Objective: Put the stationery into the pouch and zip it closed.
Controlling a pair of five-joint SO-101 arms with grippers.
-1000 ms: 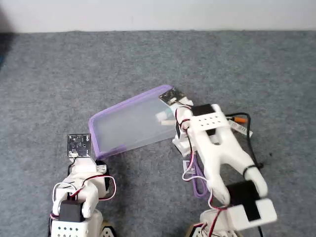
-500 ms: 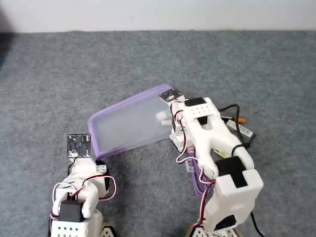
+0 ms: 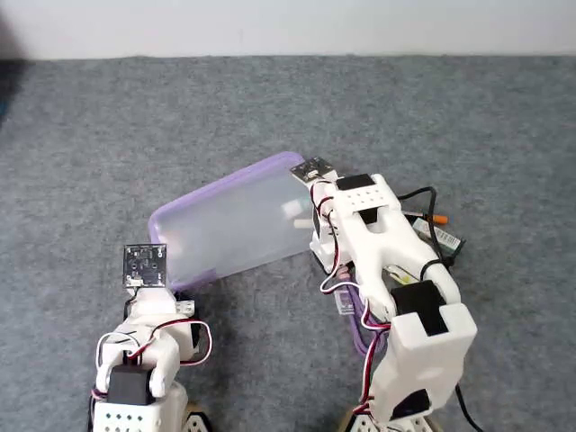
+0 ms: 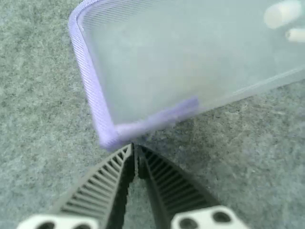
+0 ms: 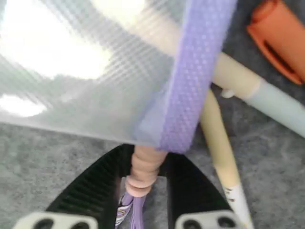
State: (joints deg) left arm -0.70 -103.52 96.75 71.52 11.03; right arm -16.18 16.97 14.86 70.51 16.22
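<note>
On the high view, you see the pouch lying slanted across the grey mat between the 2 arms, translucent with a purple zip edge. The right arm is bent over its far-right corner, and its body hides that gripper from above. Your right wrist view fills that in: the right gripper is clenched on the peach zipper pull, with a purple cord hanging below the bead, right under the pouch's purple edge. The same view gives you 3 pens on the mat outside the pouch: an orange-capped pen, a cream-and-blue pen and a cream pen partly under the zip edge. From above, they are just a cluster beside the right arm. Your left wrist view shows the left gripper pressed closed with nothing between its fingers, its tips just beside the pouch's near-left corner. It also shows 2 pale pieces inside the pouch.
</note>
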